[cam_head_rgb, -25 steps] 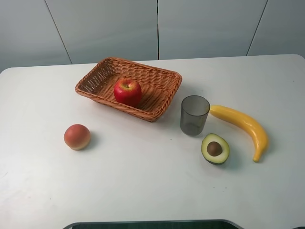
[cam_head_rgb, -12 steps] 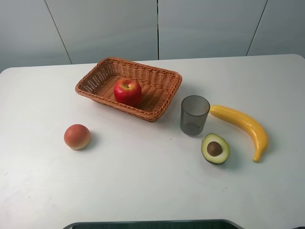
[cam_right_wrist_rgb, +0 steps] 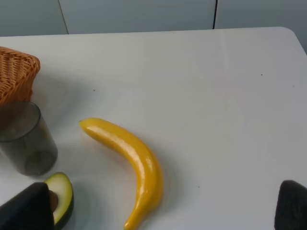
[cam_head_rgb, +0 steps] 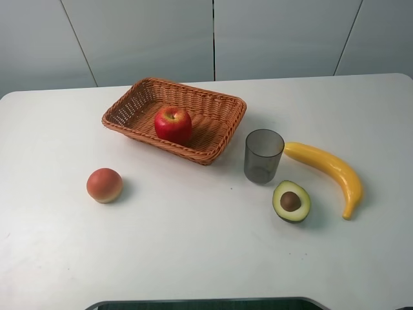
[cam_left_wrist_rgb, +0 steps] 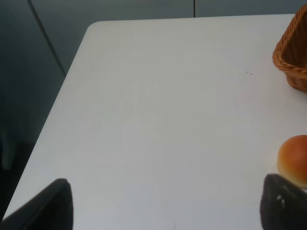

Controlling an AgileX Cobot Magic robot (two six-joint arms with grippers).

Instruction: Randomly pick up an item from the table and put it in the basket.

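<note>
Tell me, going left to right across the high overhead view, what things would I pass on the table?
Peach-like fruit → wicker basket with the red apple sitting inside it → grey cup → avocado half → banana.

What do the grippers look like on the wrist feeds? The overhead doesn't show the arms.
Only fingertips show. The left gripper has two dark, near-black fingers with blunt, rounded tips and a matte surface. The right gripper looks the same: dark matte fingers at the frame corners. No cables, markings or arm links are visible in any view.
</note>
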